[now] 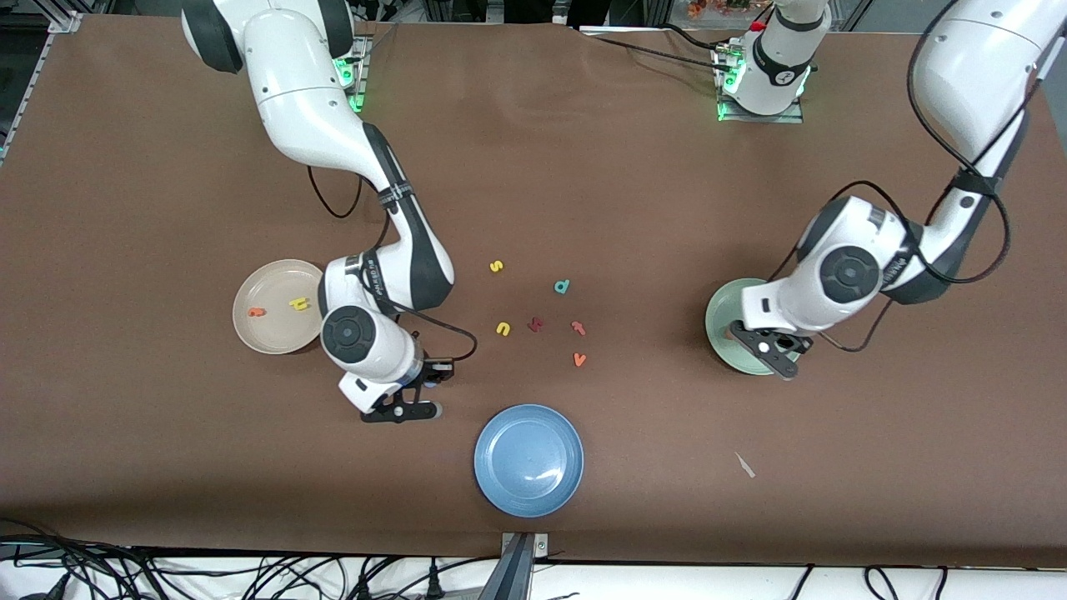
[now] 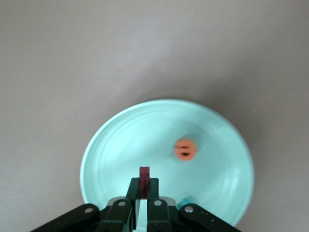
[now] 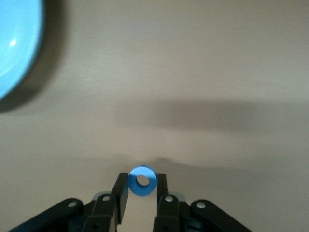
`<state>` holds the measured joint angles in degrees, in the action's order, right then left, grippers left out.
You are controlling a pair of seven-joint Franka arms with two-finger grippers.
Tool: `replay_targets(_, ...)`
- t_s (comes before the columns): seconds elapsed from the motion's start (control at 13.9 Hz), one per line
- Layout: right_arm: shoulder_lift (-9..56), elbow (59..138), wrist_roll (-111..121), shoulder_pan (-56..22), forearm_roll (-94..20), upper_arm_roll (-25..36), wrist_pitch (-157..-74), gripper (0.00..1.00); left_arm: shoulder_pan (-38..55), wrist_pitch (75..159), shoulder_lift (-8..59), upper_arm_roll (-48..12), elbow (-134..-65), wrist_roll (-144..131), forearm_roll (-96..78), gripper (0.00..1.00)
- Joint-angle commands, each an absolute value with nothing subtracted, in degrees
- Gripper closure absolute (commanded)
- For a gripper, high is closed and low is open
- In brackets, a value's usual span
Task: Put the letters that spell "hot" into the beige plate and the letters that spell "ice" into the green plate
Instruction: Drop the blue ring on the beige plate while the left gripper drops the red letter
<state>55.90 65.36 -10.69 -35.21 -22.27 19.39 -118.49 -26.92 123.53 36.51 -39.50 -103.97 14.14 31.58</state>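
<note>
My left gripper (image 1: 781, 357) (image 2: 144, 187) hangs over the green plate (image 1: 722, 320) (image 2: 123, 140), shut on the dark maroon "i" (image 2: 144, 178). On that plate lies the orange "e" (image 2: 186, 149), and a teal bit of the "c" (image 2: 187, 200) peeks out beside my fingers. My right gripper (image 1: 406, 407) (image 3: 142, 187) is over bare table between the beige plate (image 1: 275, 335) and the blue plate, shut on the blue ring "o" (image 3: 142, 181). The orange "t" (image 1: 256, 312) and yellow "h" (image 1: 298, 304) lie in the beige plate.
A blue plate (image 1: 528, 460) (image 3: 14, 43) sits near the front edge. Mid-table lie loose letters: yellow "s" (image 1: 496, 267), teal "d" (image 1: 562, 287), yellow "u" (image 1: 503, 328), a maroon letter (image 1: 535, 324), a red hooked letter (image 1: 578, 327), orange "v" (image 1: 579, 359). A white scrap (image 1: 744, 464) lies toward the left arm's end.
</note>
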Motion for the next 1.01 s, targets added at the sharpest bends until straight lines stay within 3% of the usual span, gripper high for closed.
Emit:
replay_targets(0.0,44.34,81.94,-9.85,-35.33,-23.03,20.04,-118.47,1.0,-28.91,123.49,42.61,-40.25,-101.69,16.17,32.78,0.94)
replay_targets(0.29,30.44,104.02,5.67,-35.42,-22.85,27.05,-124.44,1.0,-29.09,123.4,43.15,-40.25,-102.48,16.17,32.7,0.92)
replay_targets(0.36,28.5,107.72,9.02,-35.42,-22.76,29.07,-125.5,1.0,-29.09,123.4,43.15,-40.25,-102.48,16.17,32.7,0.69)
replay_targets(0.43,27.52,110.36,12.01,-35.42,-22.85,31.18,-126.2,1.0,-29.09,123.4,43.15,-40.25,-102.39,16.17,32.7,0.14)
replay_targets(0.5,27.16,112.04,13.87,-35.42,-22.85,32.85,-126.65,1.0,-29.18,123.14,42.89,-40.25,-102.31,16.26,32.7,0.0)
replay_targets(0.86,24.88,120.58,14.85,-35.42,-23.38,35.24,-131.31,1.0,-29.53,119.99,39.65,-42.09,-101.61,18.97,32.61,0.0)
replay_targets(0.94,24.35,120.59,14.68,-35.33,-23.29,35.33,-131.13,0.75,-29.71,118.06,38.77,-43.32,-101.08,18.98,31.65,0.0)
